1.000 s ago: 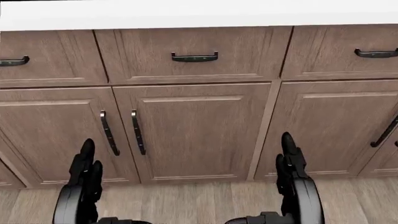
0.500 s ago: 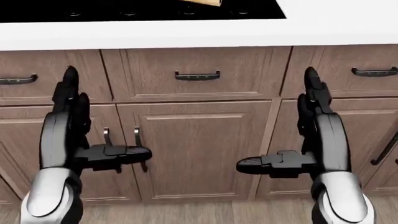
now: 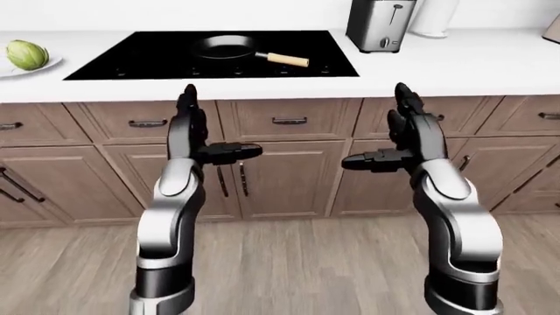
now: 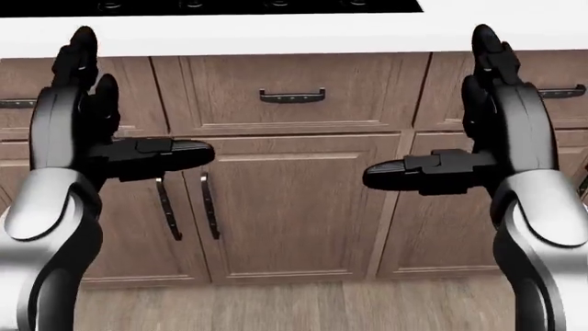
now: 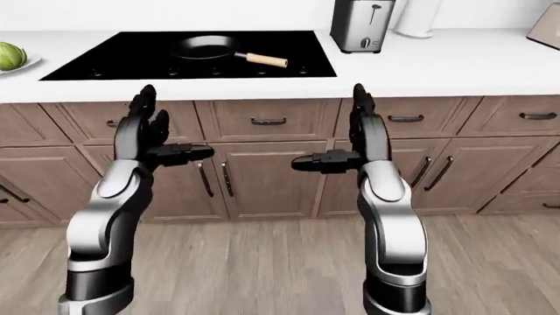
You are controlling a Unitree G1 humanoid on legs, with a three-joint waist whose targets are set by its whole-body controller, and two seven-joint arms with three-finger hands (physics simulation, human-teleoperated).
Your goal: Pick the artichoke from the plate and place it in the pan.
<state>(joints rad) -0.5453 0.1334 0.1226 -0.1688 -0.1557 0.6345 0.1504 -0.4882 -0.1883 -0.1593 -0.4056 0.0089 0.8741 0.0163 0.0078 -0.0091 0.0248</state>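
On the far left of the counter, left-eye view: green artichoke [image 3: 27, 54] sitting on a white plate [image 3: 45, 65], cut by the picture's edge. Further right, on the black cooktop [image 3: 131, 62], a dark pan [image 3: 226, 46] with a pale wooden handle pointing right, well apart from the artichoke. Beyond the cooktop's right edge, a steel toaster [image 3: 381, 25] on the white counter [image 3: 438, 65]. Nearer, both arms raised over the wood cabinets [image 3: 284, 170]: left hand [image 3: 203, 134] and right hand [image 3: 398, 139] released, fingers pointing up, thumbs turned inward toward each other, grasping nothing.

Across the head view: only the counter's edge, a drawer handle [image 4: 292, 96] and cabinet doors between the two hands; left hand [image 4: 101, 127] and right hand [image 4: 473, 134] spread wide, palms facing each other, empty.

Over in the right-eye view: same layout, artichoke [image 5: 8, 56] barely showing at the left edge, far from both hands.
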